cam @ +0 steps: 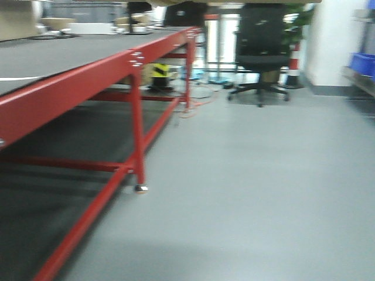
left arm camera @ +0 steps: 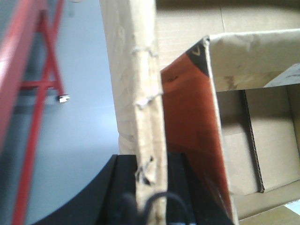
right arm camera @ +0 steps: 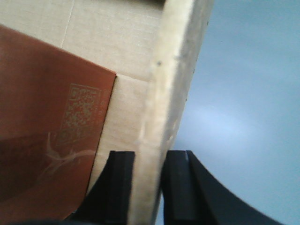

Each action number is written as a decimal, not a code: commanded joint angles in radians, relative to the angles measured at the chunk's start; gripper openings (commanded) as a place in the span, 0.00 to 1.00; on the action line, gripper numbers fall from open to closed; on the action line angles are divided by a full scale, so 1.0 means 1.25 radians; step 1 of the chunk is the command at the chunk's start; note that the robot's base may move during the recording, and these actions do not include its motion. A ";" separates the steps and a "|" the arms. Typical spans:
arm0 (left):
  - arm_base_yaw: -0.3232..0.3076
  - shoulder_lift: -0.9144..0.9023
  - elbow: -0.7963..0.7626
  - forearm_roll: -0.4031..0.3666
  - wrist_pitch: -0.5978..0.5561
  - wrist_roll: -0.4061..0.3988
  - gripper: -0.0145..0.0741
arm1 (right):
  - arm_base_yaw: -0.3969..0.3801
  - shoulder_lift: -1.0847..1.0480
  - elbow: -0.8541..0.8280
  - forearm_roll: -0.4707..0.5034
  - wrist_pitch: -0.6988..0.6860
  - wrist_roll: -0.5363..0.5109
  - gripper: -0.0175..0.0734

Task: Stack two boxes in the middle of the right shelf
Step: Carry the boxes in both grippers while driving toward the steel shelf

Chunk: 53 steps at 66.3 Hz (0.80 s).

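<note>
I hold an open brown cardboard box [left arm camera: 133, 70] from both sides above the grey floor. In the left wrist view my left gripper [left arm camera: 151, 164] is shut on the box's ragged upright wall, one black finger on each face. In the right wrist view my right gripper [right arm camera: 149, 159] is shut on the opposite wall [right arm camera: 173, 79] the same way. A red-brown printed panel [right arm camera: 42, 140] with a QR code lies inside the box, next to a pale inner flap [left arm camera: 253, 56]. A tan strip of the box [cam: 234, 2] shows along the top of the front view. The shelf is partly in view.
A long red-framed workbench [cam: 76, 88] with a grey top runs along the left, and its caster [cam: 140, 188] stands on the floor. A black office chair [cam: 261, 52] and a red-white post [cam: 293, 64] stand ahead. A rack with a blue bin [cam: 363, 63] is at the right edge.
</note>
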State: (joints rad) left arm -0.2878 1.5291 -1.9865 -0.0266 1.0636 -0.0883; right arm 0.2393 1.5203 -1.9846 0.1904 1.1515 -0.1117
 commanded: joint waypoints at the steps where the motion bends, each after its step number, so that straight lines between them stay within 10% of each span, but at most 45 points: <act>1: 0.002 -0.013 -0.007 -0.005 -0.054 0.001 0.04 | -0.005 -0.015 -0.013 0.003 -0.031 -0.016 0.03; 53: 0.002 -0.013 -0.007 -0.005 -0.054 0.001 0.04 | -0.005 -0.015 -0.013 0.003 -0.031 -0.016 0.03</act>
State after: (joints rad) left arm -0.2878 1.5291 -1.9865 -0.0266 1.0620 -0.0883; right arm 0.2357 1.5203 -1.9846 0.1904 1.1515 -0.1117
